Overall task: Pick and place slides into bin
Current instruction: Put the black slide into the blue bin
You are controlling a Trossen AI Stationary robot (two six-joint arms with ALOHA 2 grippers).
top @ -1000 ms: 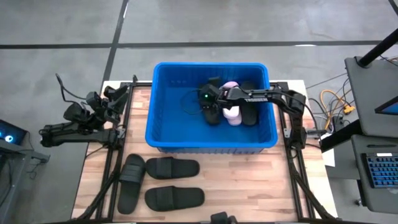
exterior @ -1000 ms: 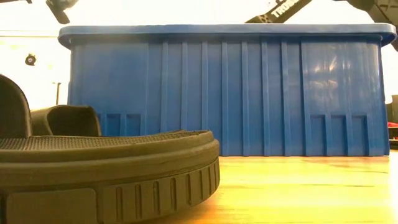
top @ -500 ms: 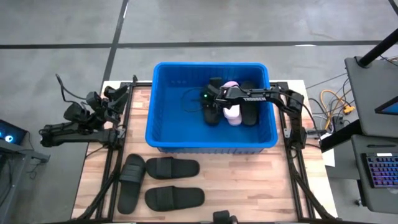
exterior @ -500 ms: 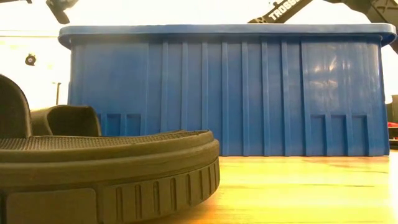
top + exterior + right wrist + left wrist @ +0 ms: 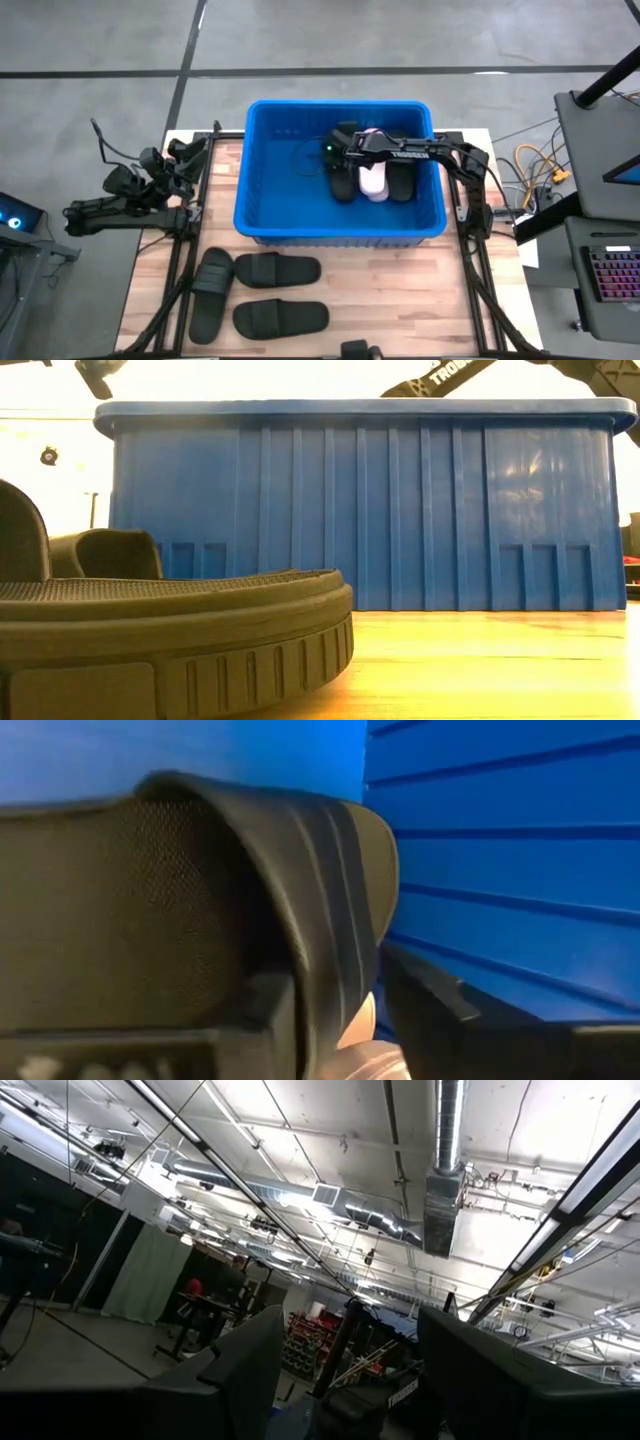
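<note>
Wooden table [image 5: 400, 290]: blue bin [image 5: 262, 170], three black slides [image 5: 262, 295]

One blue bin [image 5: 262, 222] sits on the tabletop [image 5: 380, 300]. Three black slides [image 5: 262, 294] lie outside it. Inside are one pale pink slide [image 5: 373, 180] and at least two black slides [image 5: 402, 183]; the arm hides the rest.

Partial white "TROSS", prob. Trossen, on right arm [image 5: 440, 374].
</note>
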